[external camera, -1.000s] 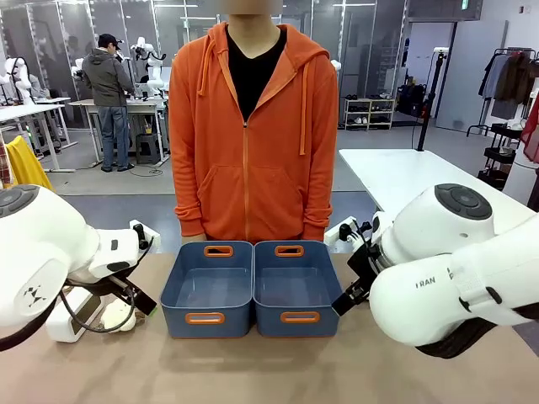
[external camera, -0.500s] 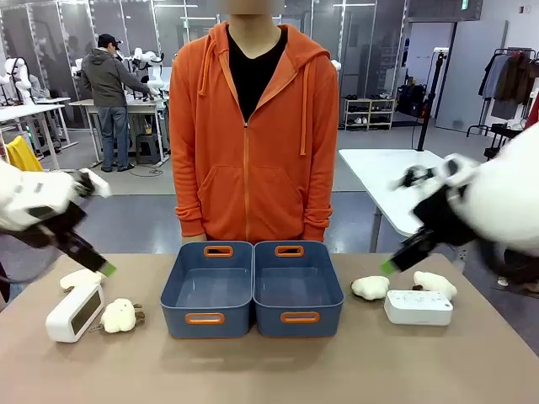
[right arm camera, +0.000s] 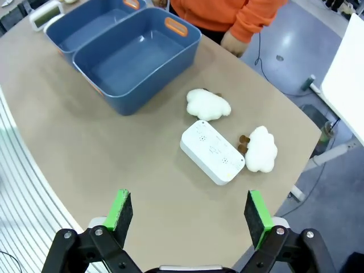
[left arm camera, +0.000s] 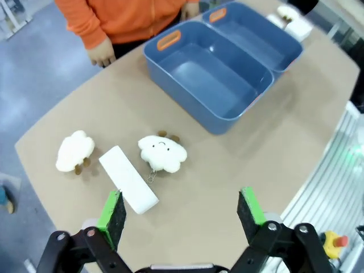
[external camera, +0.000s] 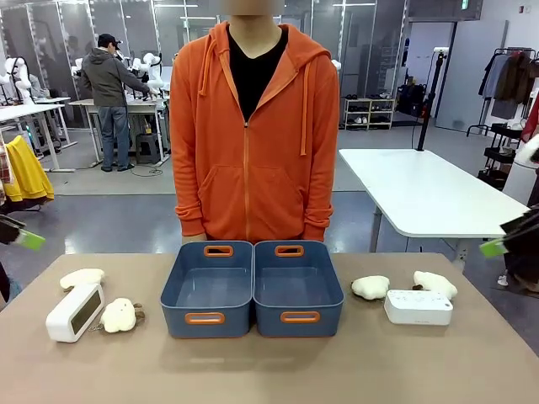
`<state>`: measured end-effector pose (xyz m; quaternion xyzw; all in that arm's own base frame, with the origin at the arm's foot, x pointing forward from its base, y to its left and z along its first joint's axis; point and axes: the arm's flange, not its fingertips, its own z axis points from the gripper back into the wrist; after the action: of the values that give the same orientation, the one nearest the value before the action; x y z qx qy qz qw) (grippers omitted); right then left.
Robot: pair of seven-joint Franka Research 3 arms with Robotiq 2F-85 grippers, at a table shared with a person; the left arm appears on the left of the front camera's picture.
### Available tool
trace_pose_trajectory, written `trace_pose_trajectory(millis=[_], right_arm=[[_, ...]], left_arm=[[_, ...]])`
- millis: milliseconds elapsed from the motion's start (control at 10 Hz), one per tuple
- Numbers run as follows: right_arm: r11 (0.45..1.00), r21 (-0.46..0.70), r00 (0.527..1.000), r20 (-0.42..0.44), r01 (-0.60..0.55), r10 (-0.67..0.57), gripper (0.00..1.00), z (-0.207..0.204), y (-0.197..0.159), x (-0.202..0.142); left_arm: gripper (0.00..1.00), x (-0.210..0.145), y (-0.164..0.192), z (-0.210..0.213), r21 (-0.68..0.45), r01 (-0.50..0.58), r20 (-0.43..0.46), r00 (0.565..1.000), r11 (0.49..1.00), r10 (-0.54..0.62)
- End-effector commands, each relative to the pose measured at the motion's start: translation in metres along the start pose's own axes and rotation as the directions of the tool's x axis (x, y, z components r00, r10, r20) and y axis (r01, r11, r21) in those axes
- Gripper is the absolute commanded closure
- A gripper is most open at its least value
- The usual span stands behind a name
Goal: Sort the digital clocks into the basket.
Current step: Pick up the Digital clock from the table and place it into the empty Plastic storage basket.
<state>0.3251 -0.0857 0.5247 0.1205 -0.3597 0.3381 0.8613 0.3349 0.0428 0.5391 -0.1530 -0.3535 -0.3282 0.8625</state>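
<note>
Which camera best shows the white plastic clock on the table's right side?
The right wrist view: the white rounded rectangular plastic clock lies whole and close. The front view shows it small, edge-on; the left wrist view, tiny and far off.

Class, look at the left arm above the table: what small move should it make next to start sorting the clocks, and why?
Probably lower the left gripper toward the clock below it: its jaws stand open and empty, the clock lies free on the table between two plush toys, and the baskets hold nothing.
</note>
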Motion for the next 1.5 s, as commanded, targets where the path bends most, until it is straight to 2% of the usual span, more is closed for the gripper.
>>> trace_pose_trajectory(millis=[0, 100, 200, 1400], right_arm=[[0.999, 0.045, 0.998, 0.062, -0.018, 0.015, 0.0, 0.005, -0.001, -0.017], [0.998, 0.064, 0.997, 0.075, 0.027, -0.032, 0.0, 0.001, -0.003, -0.015], [1.0, 0.012, 1.0, 0.027, 0.003, -0.003, 0.0, 0.008, -0.003, -0.006], [1.0, 0.012, 1.0, 0.027, 0.003, -0.003, 0.0, 0.008, -0.003, -0.006]], left_arm=[[0.0, -0.033, -0.012, -0.001, -0.037, 0.033, 0.043, 0.999, 0.999, -0.032], [0.0, -0.032, -0.009, 0.001, -0.019, -0.013, 0.084, 0.996, 1.0, 0.014], [0.0, -0.007, 0.006, 0.01, -0.012, 0.003, 0.032, 0.999, 1.0, -0.003], [0.0, -0.007, 0.006, 0.01, -0.012, 0.003, 0.032, 0.999, 1.0, -0.003]])
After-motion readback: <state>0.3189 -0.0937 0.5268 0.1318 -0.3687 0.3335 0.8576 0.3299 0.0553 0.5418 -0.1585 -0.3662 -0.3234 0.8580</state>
